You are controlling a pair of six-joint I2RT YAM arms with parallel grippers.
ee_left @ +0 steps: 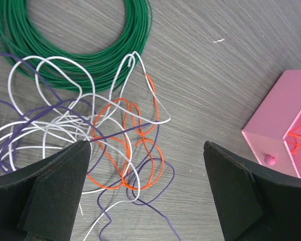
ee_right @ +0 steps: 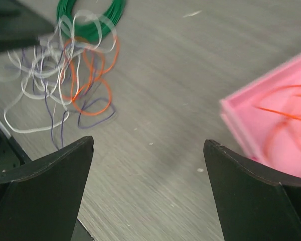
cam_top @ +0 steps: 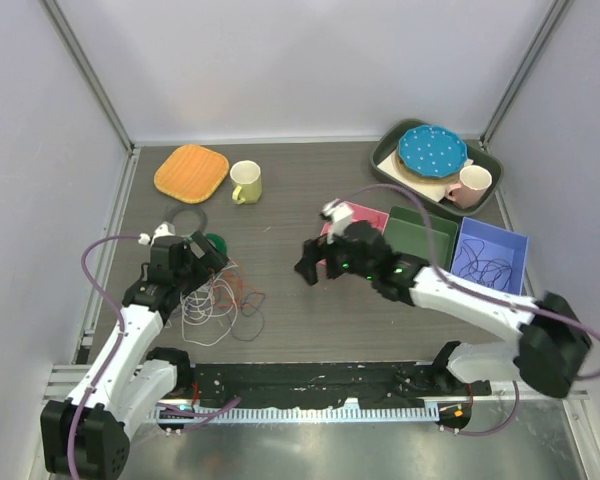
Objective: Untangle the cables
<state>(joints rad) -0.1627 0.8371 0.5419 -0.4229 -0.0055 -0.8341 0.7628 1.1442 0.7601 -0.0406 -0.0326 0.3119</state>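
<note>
1. My left claw (ee_left: 146, 148) stands spread wide and holds nothing. Its wrist view shows the cables (ee_left: 90, 130) directly beneath it: white, orange and purple loops snarled together, with white strands running under the left finger (ee_left: 50, 191).
2. My right claw (ee_right: 148, 143) is also wide and empty, hanging over bare table (ee_right: 190, 60). Its wrist view is blurred. The tangle sits well ahead and to its left.
3. The overhead view shows both claws at once, well apart from each other. From above, the left arm hides part of the heap.
4. Just past the tangle from the left claw lies a green coil (ee_left: 75, 55), with white loops lying over its edge. A grey ring (cam_top: 188, 218) lies beyond that.
5. A pink box (ee_left: 278, 120) sits to the right of both claws and holds an orange cable (ee_right: 286, 108).
6. Right of the right claw, a green box (cam_top: 420, 232) adjoins a blue box (cam_top: 492, 240) holding thin dark loops (cam_top: 485, 268).
7. Farther out are a dark tray (cam_top: 390, 150) with a blue plate (cam_top: 432, 150) and a pink mug (cam_top: 472, 185), then a yellow mug (cam_top: 246, 182) and an orange pad (cam_top: 191, 172).
</note>
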